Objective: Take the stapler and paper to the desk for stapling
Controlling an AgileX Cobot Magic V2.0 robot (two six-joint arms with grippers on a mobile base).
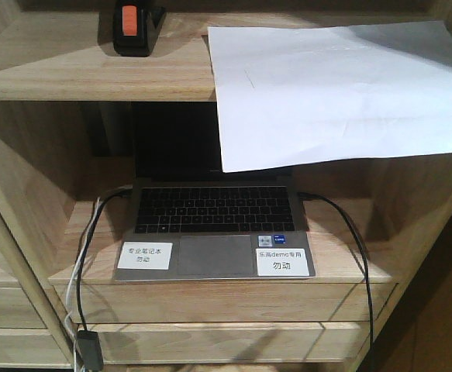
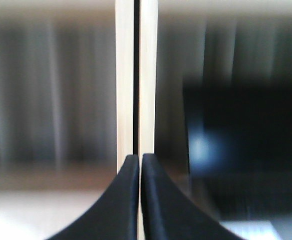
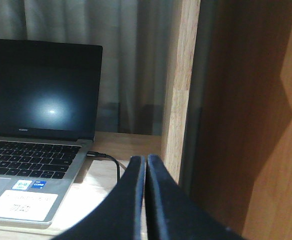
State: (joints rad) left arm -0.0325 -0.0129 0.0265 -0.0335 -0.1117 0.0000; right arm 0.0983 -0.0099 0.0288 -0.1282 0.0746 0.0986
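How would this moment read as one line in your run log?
stage: nothing picked yet | stapler: upper shelf, left | paper: same shelf, overhanging laptop | left pincer: shut, empty | right pincer: shut, empty

On the laptop (image 1: 214, 225), low in the front view, the left white label (image 1: 146, 255) read "专业笔记本 勿动" and the right label (image 1: 281, 261) "乐高demo专用 勿动". The tiny brand mark (image 3: 26, 129) under its screen seemingly read "HUAWEI".
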